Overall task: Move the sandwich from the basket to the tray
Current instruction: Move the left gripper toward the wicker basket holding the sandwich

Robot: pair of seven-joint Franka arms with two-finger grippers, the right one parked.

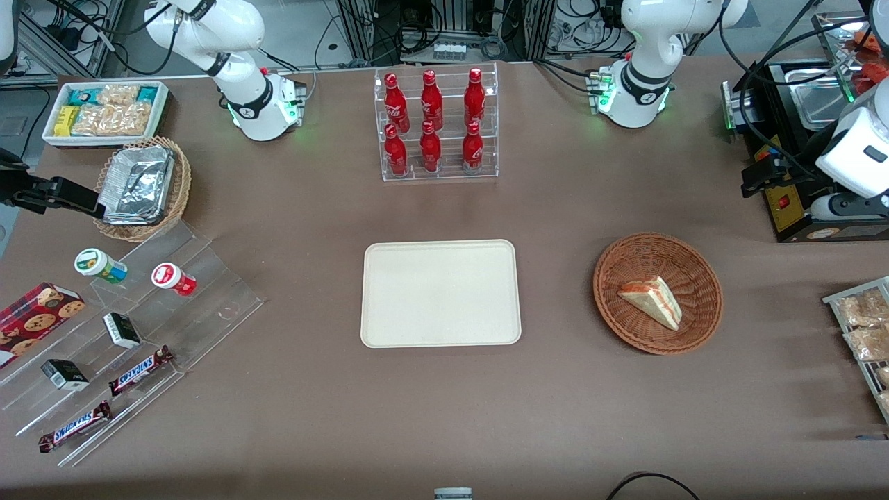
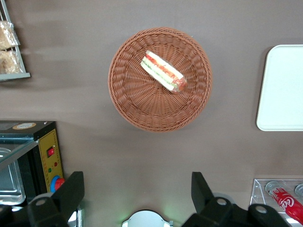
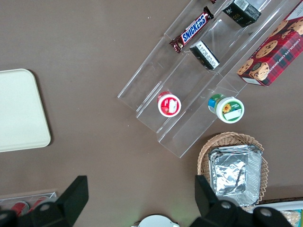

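Tool (image 2: pixel 137 194) open, wrist-view only, high above sandwich (image 2: pixel 163 72) in basket (image 2: pixel 132 101).

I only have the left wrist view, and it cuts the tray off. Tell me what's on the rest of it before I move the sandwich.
Observer: Nothing. The front view shows the whole tray, and it is bare.
Operator: Say what stands nearest the tray.
Observer: A clear rack of six red bottles stands farther from the front camera than the tray, apart from it.
Operator: Now place the hand for me.
Observer: The hand is open. The front view puts it up by the black appliance at the working arm's end of the table, farther from the front camera than the basket.
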